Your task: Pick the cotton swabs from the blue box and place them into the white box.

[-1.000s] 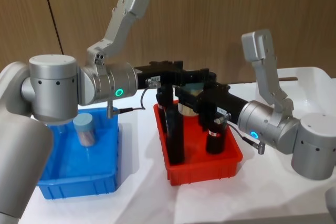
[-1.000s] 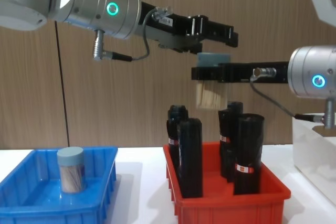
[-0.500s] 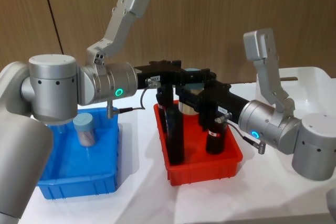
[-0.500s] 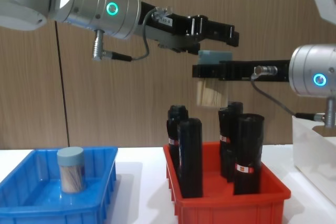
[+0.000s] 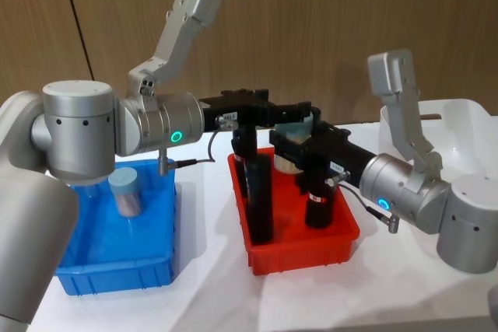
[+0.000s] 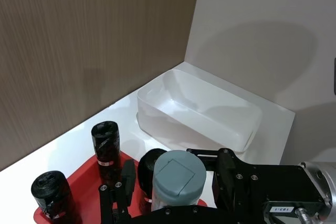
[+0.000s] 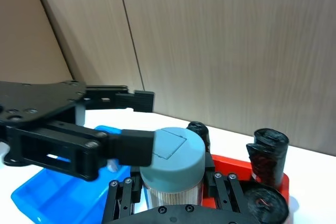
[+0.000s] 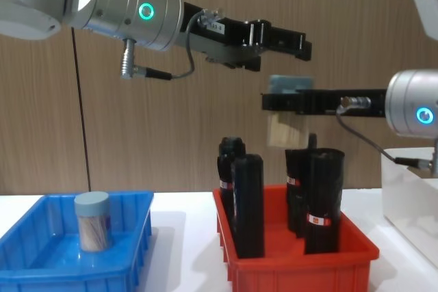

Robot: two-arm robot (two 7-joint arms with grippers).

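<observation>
**Head view.** My right gripper point(image 5: 289, 144) is clamped on a cotton-swab jar point(image 5: 285, 161). It holds the jar in the air above the rear of the red tray point(image 5: 303, 248) and its black bottles point(image 5: 261, 196). My left gripper point(image 5: 302, 110) reaches in from the left, its tips just by the jar's lid. A second cotton-swab jar point(image 5: 126, 192) stands upright in the blue box point(image 5: 117, 277) on my left. The white box point(image 5: 467, 110) sits at far right, well apart from the held jar.

**Chest view.** The held jar hangs upright, lid uppermost, clear of the bottle tops. My left gripper is higher and slightly left of it, and a gap shows between the two.

**Left wrist view.** The grey-blue lid is seen from above, with my right gripper's fingers pressed to the jar on both sides. The white box lies beyond, on the table by the wall.

**Right wrist view.** The jar sits firmly between my right fingers. My left gripper's two fingers point(image 7: 131, 148) stand spread apart. The nearer one overlaps the lid's edge, and I cannot tell whether it touches. The blue box lies below, off to one side.
</observation>
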